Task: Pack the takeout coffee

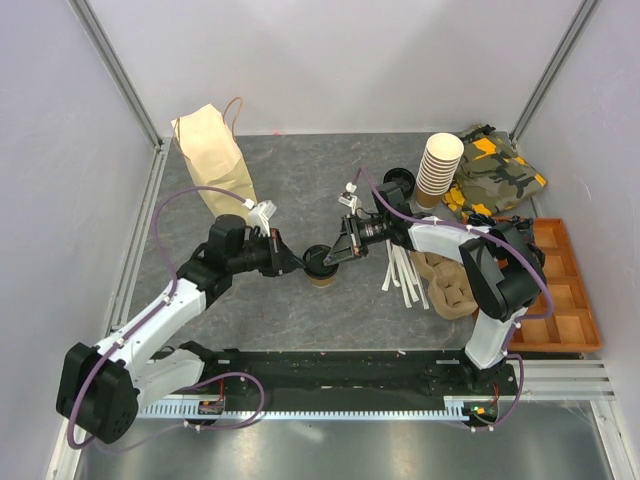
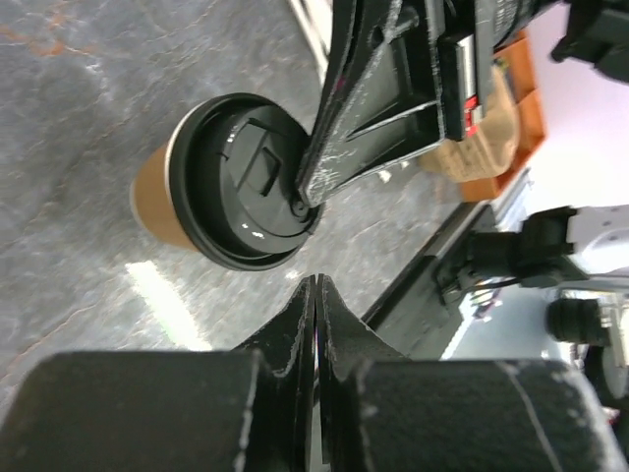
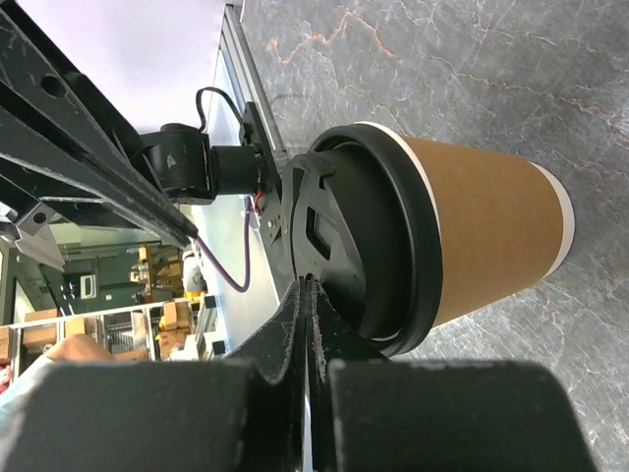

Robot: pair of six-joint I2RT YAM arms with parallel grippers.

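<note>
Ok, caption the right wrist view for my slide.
Shut right hand at the black lid of the upright takeout coffee.

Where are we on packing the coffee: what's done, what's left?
Done: the black lid sits on the takeout coffee, upright on the table. In hand: the right gripper, shut, is at the lid's rim; the left gripper, shut and empty, is just beside it. Left: neither grips the cup, and it is not yet in the paper bag.

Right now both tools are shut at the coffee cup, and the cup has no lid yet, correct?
No: the coffee cup already wears its black lid, clear in the right wrist view. The left tool and right tool are indeed both shut at it.
</note>
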